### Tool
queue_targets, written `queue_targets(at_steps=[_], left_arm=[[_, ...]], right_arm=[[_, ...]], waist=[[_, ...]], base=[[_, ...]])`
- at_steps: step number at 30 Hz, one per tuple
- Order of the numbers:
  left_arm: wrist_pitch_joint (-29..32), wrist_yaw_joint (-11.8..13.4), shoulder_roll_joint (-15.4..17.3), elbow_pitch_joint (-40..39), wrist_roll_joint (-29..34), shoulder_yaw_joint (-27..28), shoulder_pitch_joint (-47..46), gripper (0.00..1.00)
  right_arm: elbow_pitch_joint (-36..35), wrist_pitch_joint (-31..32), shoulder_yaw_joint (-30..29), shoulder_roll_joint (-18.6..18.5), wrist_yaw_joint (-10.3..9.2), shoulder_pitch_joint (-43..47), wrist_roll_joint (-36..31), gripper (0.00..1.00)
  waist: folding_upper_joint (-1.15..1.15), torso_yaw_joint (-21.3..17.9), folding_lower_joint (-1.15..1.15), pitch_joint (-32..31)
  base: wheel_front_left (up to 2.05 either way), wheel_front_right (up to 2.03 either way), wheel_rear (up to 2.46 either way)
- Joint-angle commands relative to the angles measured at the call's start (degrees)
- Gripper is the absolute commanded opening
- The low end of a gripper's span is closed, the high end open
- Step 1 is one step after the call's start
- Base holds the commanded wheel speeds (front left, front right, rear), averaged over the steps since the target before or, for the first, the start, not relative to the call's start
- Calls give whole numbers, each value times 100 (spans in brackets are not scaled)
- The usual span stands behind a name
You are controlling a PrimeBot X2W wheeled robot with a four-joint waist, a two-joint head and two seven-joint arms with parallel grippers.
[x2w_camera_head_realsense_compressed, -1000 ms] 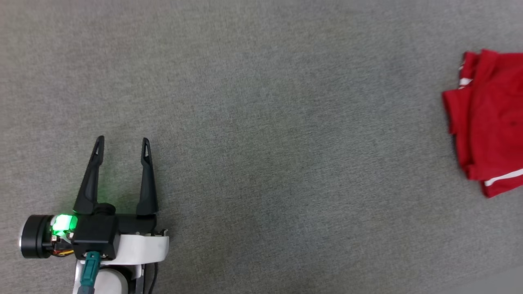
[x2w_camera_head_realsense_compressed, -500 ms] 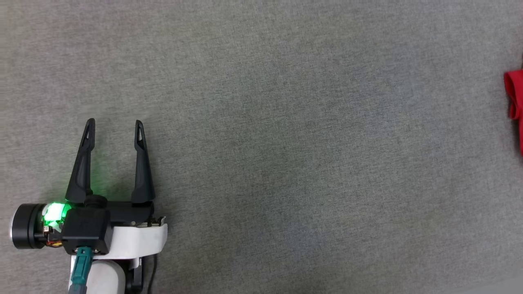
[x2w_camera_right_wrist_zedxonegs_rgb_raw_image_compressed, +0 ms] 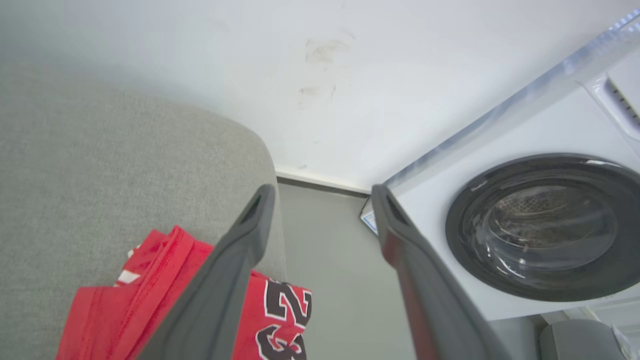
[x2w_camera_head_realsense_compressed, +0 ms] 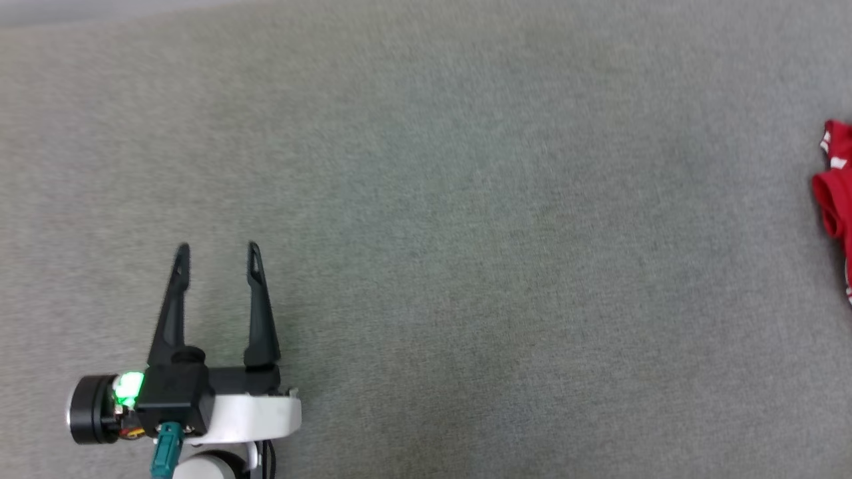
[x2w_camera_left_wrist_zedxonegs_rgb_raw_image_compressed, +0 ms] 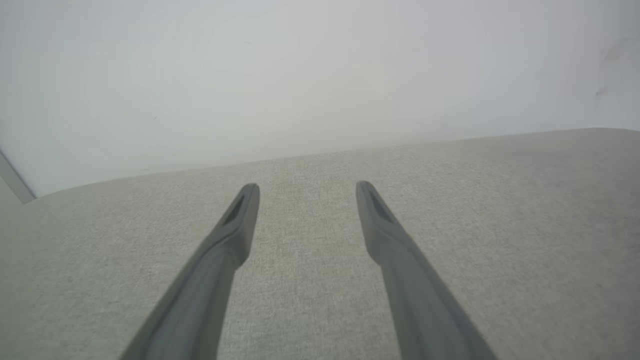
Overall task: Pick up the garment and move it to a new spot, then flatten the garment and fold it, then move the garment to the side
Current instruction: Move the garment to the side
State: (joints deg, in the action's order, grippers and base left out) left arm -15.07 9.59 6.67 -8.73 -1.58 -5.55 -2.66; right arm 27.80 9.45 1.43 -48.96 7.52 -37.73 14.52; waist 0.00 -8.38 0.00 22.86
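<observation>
garment (x2w_camera_head_realsense_compressed: 833,199) being cropped by the head view's right edge, a red sliver showing | a finger of the right claw (x2w_camera_right_wrist_zedxonegs_rgb_raw_image_compressed: 322,192) hiding a strip of it in the right wrist view, bottom edge cutting its lettering | washing machine (x2w_camera_right_wrist_zedxonegs_rgb_raw_image_compressed: 545,225) running off the right edge | forearm (x2w_camera_head_realsense_compressed: 206,468) behind the left claw (x2w_camera_head_realsense_compressed: 217,256) being cut off below

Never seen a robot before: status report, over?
Left claw open, empty. Right claw open, empty, by red jersey. Jersey bunched at grey surface edge. Washing machine beyond.

free: grey surface (x2w_camera_head_realsense_compressed: 466,233) open across middle | obstacle: garment (x2w_camera_head_realsense_compressed: 835,199) at right edge | washing machine (x2w_camera_right_wrist_zedxonegs_rgb_raw_image_compressed: 525,200) beyond
</observation>
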Motion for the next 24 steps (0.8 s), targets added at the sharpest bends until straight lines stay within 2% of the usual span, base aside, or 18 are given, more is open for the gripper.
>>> queue_targets(at_steps=[1, 3, 4, 8, 11, 19, 22, 24], left_arm=[[-12, -19, -45, 44, 4, -30, 151, 100], [-12, -14, -95, 69, 0, -31, 243, 100], [-12, -14, -95, 69, 0, -31, 243, 100], [-12, -21, -155, 138, -15, -29, 444, 100], [-12, -48, -197, 198, -13, -40, 568, 100], [-12, -36, -257, 401, 22, 22, 872, 100], [-12, -67, -265, 489, 42, 20, 974, 100], [-12, -76, -268, 524, 53, 17, 1022, 100]], right_arm=[[-113, -451, -130, 179, -7, -45, -245, 100], [-251, -954, -283, 484, -7, 32, -523, 100], [-251, -954, -283, 484, -7, 32, -523, 100], [-670, -1773, -534, 1145, -7, 359, -1005, 100], [-1028, -2151, -660, 1680, -7, 630, -1251, 100], [-2053, -2445, -639, 3286, -7, 1819, -1498, 100], [-2240, -2463, -583, 3731, -7, 2308, -1475, 100], [-2355, -2466, -507, 3902, -7, 2584, -1431, 100]], waist=[[0, 257, 0, -471], [0, 351, 0, -649], [0, 351, 0, -649], [0, 519, 0, -950], [0, 612, 0, -1130], [0, 731, 0, -1597], [0, 772, 0, -1756], [0, 804, 0, -1838]], base=[[0, 0, 0], [0, 0, 0], [0, 0, 0], [0, 0, 0], [0, 0, 0], [0, 0, 0], [0, 0, 0], [0, 0, 0]])
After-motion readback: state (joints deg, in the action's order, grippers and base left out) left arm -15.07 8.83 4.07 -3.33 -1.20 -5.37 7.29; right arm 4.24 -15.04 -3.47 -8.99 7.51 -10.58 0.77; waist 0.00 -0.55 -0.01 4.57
